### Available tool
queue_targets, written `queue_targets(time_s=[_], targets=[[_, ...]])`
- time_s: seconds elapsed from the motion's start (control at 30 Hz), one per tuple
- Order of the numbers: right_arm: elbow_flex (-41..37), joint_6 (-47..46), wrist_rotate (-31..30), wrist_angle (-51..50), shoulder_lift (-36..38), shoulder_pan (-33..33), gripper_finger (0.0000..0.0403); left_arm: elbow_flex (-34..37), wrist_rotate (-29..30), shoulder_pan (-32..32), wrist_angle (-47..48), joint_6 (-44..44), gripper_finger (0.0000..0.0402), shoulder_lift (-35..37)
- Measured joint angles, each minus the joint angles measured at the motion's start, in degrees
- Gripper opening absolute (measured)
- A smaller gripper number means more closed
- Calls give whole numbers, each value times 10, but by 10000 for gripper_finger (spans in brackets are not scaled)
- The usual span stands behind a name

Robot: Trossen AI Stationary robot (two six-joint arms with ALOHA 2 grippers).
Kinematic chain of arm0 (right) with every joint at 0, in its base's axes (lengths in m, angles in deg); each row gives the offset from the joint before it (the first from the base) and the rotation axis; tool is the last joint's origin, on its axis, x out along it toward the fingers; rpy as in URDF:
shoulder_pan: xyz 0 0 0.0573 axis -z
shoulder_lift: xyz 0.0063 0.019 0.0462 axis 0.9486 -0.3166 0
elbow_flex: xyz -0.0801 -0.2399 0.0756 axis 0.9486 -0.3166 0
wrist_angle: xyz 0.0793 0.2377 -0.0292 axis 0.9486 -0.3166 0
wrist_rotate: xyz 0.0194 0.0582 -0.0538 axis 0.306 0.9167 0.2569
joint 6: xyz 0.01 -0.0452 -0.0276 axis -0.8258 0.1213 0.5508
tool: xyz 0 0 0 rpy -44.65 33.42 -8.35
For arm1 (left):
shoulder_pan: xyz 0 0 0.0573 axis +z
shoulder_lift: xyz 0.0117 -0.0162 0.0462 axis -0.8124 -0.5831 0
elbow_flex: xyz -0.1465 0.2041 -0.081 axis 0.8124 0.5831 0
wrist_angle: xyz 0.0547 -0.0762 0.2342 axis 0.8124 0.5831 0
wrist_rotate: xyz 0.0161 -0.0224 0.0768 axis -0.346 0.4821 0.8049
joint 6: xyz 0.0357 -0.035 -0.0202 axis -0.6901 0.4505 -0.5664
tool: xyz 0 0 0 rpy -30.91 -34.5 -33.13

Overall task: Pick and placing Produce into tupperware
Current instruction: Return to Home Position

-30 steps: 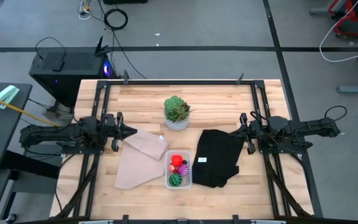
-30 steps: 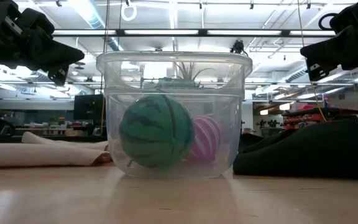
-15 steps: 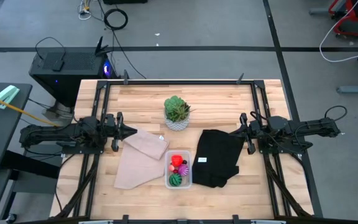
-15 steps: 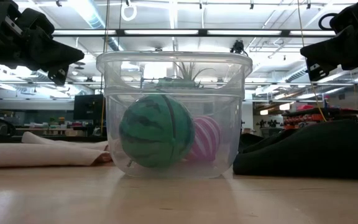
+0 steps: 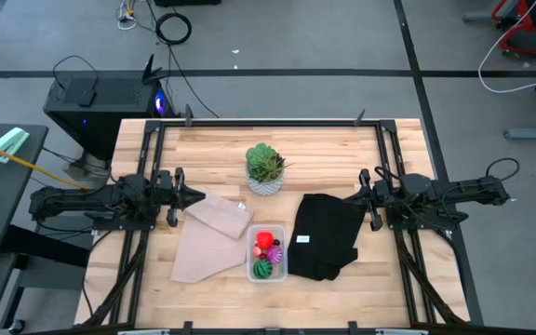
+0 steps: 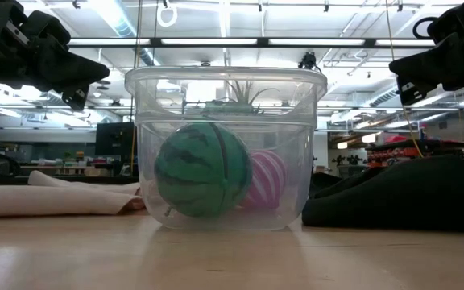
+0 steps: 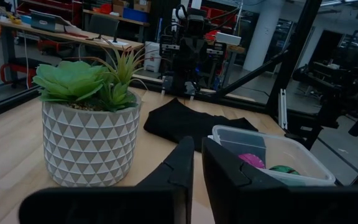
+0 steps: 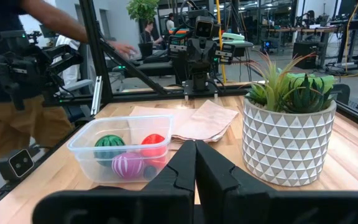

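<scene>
- Between the two grippers, a little toward the table's front edge: small clear rectangular plastic tupperware (image 5: 249,253) with rounded corners, standing on the pale wooden table (image 5: 212,149), well apart from both pairs of fingers.
- Inside it: dark green striped toy ball (image 5: 263,269), magenta striped toy ball (image 5: 272,253), red toy piece (image 5: 265,240) and a tiny dark piece (image 5: 276,244). No produce seen loose on the wood or on the cloths.
- Compared with half a second and one second earlier: no difference at all, neither in the arms nor in the container and its contents.
- Left gripper (image 5: 189,196): drawn back at the left side, raised off the table, pointing toward the middle. Fingers almost together, only a thin slit between them, gripping nothing.
- Right gripper (image 5: 363,198): mirrored at the right side, also raised. Fingers pressed together, empty.
- Just ahead of the left gripper and below it: tan folded cloth (image 5: 207,237).
- Just ahead of the right gripper and below it: black crumpled cloth (image 5: 328,233).
- Between both grippers, on the far side from the tupperware: spiky green plant (image 5: 265,167) in a white patterned pot.
- Judged from the stillness and the drawn-back arms: home pose probably reached already, picking and placing probably finished, nothing visible left to fetch.
</scene>
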Motion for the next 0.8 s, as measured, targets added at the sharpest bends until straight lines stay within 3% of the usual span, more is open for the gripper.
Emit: queue_targets(time_s=[0.37, 0.8], targets=[[0, 0, 0, 0, 0, 0, 14, 0, 0, 0, 0, 0, 28, 0], [0, 0, 0, 0, 0, 0, 14, 0, 0, 0, 0, 0, 40, 0]])
